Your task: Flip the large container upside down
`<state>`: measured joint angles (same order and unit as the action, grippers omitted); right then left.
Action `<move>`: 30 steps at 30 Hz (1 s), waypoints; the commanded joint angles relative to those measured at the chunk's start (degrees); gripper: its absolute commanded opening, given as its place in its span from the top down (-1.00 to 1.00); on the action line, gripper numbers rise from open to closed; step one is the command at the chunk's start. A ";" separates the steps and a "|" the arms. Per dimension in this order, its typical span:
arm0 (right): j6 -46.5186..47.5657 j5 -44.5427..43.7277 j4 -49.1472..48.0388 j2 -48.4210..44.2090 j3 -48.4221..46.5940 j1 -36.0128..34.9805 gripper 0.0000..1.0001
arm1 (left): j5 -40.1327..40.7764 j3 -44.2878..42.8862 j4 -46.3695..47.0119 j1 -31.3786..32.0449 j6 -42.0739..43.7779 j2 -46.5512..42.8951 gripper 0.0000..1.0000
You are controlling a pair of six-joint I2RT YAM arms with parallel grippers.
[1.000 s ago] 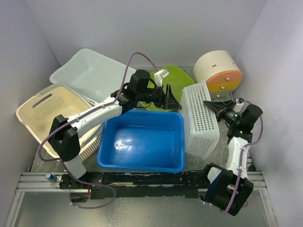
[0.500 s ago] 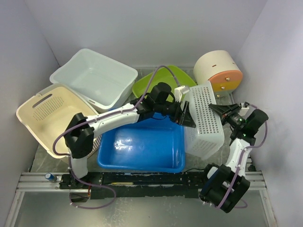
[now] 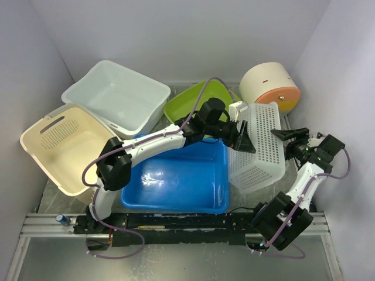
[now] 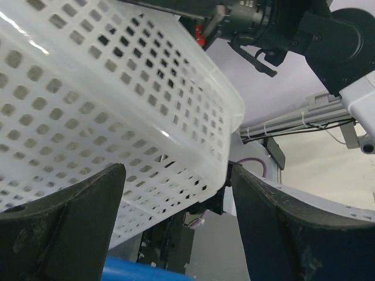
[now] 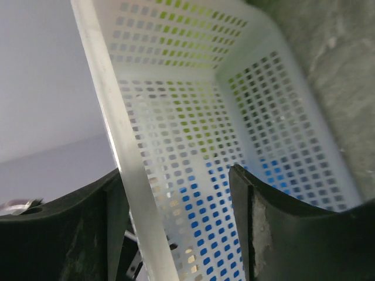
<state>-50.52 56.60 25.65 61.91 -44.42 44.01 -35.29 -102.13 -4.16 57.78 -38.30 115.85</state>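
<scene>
From above, the white perforated basket (image 3: 261,146) stood tipped on its side at the blue tub's (image 3: 176,175) right edge, with the left gripper (image 3: 243,140) at its outer wall and the right gripper (image 3: 283,136) at its mouth. Only the wrist views showed both jaws spread wide, clasping nothing; the right's straddled the smooth rim, baring a glossy, grid-holed interior

Left arm (image 3: 146,143) reaches way out across to the right, left gripper (image 3: 243,142) spread wide open, and the right arm (image 3: 304,181) is folded up at its side with the right gripper (image 3: 282,137) pointing left, fingers apart too.
</scene>
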 commanded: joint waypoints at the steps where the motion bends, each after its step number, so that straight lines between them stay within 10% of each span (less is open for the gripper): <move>1: 10.61 -16.33 14.16 1.81 -3.91 0.88 -0.37 | -0.73 -5.34 -0.55 2.11 0.77 3.22 -0.68; 17: 19.64 -59.86 27.39 -1.91 -26.86 -7.76 -0.96 | -3.62 -10.02 7.07 3.83 -5.11 9.56 -0.69; 30: 29.33 -45.41 23.98 -8.81 -22.92 -19.80 -0.96 | 10.67 7.33 -6.12 -2.08 1.84 -15.25 -0.74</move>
<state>-25.52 2.76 50.65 55.33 -71.77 27.66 -33.80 -103.28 -4.01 59.92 -39.88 115.79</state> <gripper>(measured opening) 0.981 0.869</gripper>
